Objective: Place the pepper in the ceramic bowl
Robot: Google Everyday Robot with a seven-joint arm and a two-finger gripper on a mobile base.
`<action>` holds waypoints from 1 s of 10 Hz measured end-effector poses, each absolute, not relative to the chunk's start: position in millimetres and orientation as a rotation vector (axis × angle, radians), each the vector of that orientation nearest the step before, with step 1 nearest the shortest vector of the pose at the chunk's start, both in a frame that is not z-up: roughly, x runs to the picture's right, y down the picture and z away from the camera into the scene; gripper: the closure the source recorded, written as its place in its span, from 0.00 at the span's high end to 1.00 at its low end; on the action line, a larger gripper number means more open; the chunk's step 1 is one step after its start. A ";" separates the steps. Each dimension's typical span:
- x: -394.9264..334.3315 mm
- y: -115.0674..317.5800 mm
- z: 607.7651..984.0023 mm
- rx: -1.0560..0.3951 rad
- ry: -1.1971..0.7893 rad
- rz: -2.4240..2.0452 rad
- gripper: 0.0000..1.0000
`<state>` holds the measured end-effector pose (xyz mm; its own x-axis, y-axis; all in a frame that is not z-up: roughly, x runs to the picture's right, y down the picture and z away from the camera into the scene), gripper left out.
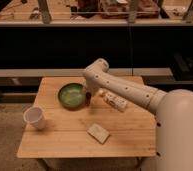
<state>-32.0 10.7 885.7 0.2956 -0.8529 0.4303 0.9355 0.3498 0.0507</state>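
The green ceramic bowl point(71, 95) sits on the wooden table point(60, 142), left of centre toward the back. My white arm reaches in from the right, and its gripper point(89, 96) hangs at the bowl's right rim. The small dark red pepper point(88, 99) is held in the gripper, pointing down just beside the rim and above the tabletop. The wrist covers the fingers themselves.
A white cup point(35, 118) stands near the table's left edge. One white packet point(98, 133) lies at the front centre, and another packet point(115, 100) lies under my forearm. A dark shelf runs behind the table.
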 end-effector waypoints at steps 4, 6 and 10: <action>-70.4 3.7 898.6 -0.176 -0.452 -1.229 0.29; -82.6 -2.7 910.1 -0.152 -0.462 -1.219 0.29; -92.4 13.3 921.5 -0.144 -0.482 -1.214 0.55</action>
